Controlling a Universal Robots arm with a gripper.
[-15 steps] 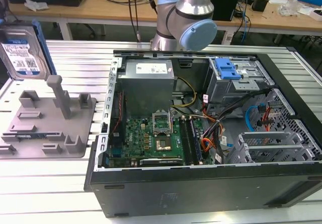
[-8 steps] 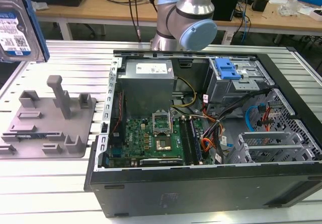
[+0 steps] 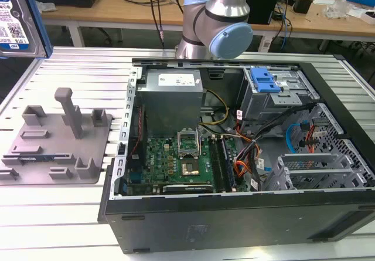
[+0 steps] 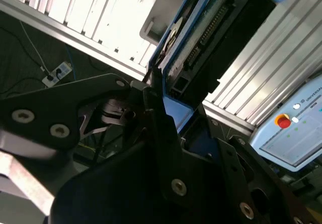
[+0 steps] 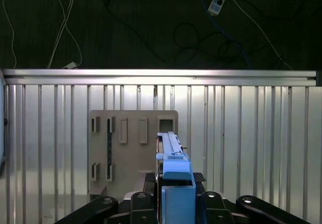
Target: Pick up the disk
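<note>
Gripper state: the gripper is closed on the disk, which is clamped edge-on between the two dark fingers in the first wrist view.

Disk position: the disk is held in the grasp, lifted well clear of the ribbed aluminium table; in the exterior view its labelled face is seen high above the table.

Long axis: the disk's long axis runs straight out from the jaws, its blue side rail leading away from the fingers in the second wrist view.

Below the gripper: the grey plastic fixture lies beneath and beyond the held disk, not touching it.

Computer case: well apart from the gripper.
</note>
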